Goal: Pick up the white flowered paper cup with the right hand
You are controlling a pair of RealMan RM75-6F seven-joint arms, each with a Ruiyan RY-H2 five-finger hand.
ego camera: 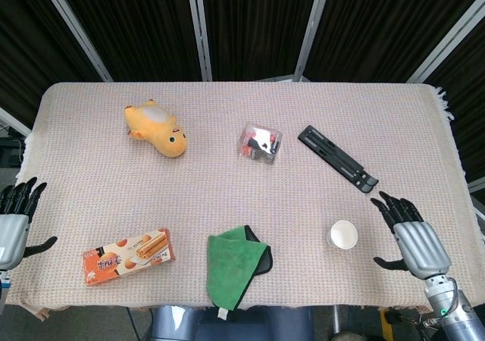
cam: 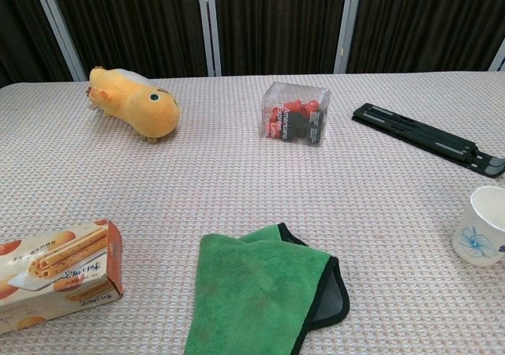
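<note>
I see a table [ego camera: 91,174] under a woven cloth; on it a plush [ego camera: 156,128] toward the far left, a clear box [ego camera: 261,144] mid-table, a black stand [ego camera: 337,158] far right, a cup [ego camera: 342,235], green towel [ego camera: 237,261] and biscuit box [ego camera: 129,255] along the near edge.

Both the right hand [ego camera: 415,244] and left hand [ego camera: 10,231] have silver-grey backs with black fingers [ego camera: 386,204].

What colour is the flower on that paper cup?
Blue, on the white paper cup; the chest view shows it best.

matt paper cup [ego camera: 342,235], fuzzy green cloth [ego camera: 237,263], seemingly glossy clear plastic box [cam: 295,113].
</note>
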